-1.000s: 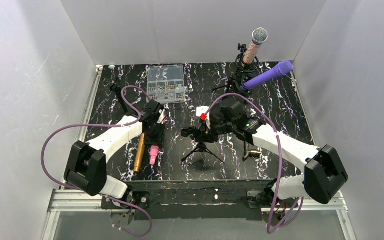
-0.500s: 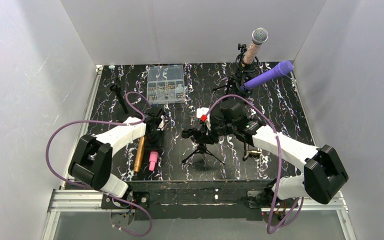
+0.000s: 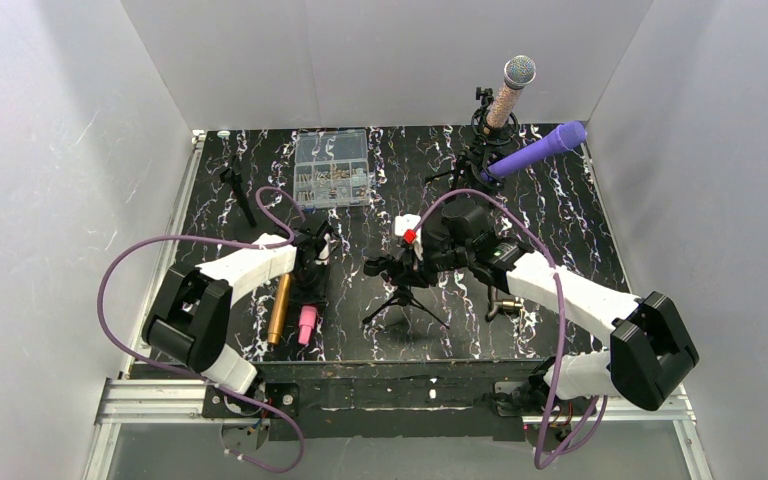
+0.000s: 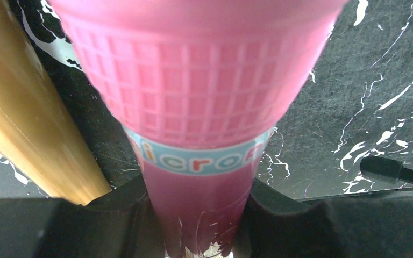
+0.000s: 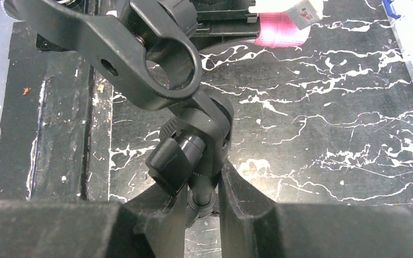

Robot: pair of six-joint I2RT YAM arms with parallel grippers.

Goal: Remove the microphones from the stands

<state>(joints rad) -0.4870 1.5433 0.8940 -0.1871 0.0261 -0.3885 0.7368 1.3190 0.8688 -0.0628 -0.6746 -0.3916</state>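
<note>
- Pink microphone [image 3: 307, 322]: out of the stand, sitting low near the front edge of the tabletop [image 3: 560, 230], head pointing away from that edge, just beside a gold microphone [image 3: 279, 308].
- Left hand [image 3: 310, 275]: pinching the pink handle, fingers closed tight.
- Stand [image 3: 405, 295]: tripod standing mid-tabletop, its clip [image 5: 161, 59] holding nothing.
- Right hand [image 3: 408, 264]: clamping the stem below the clip joint.
- Open marbled surface is showing between the stand and the parts box [image 3: 333, 167] at the back.

Bright, even overhead light, soft shadows, near microphone [image 4: 204, 97] out of focus
</note>
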